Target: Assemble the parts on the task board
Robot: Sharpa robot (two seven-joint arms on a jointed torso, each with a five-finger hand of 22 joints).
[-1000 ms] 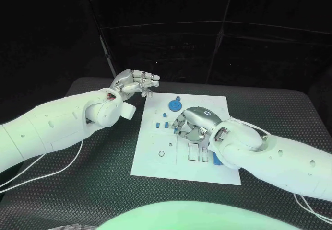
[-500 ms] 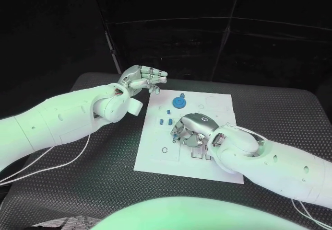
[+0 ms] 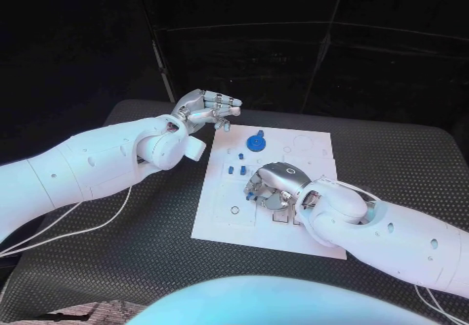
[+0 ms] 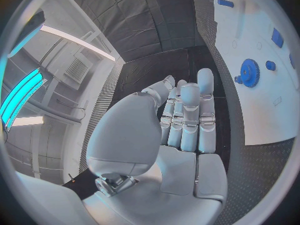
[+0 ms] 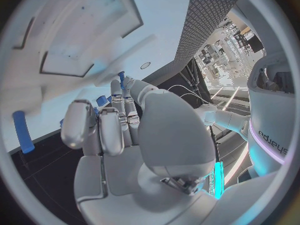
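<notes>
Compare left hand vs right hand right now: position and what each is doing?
The left hand is raised beyond the far left corner of the task board, off the plate; the right hand sits low over the board's middle.
The left hand's fingers are curled with nothing in them; the right hand's fingers are bent down among the small blue parts, and whether it holds one cannot be told.
Both are silver hands on white arms.

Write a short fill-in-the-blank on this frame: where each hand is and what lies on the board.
1. The right hand is over the white task board, which lies on a ____ table.
2. The round blue gear part lies on the board's ____ end from the robot.
3. The left hand, off the board, holds ____.

Missing words: black; far; nothing
</notes>
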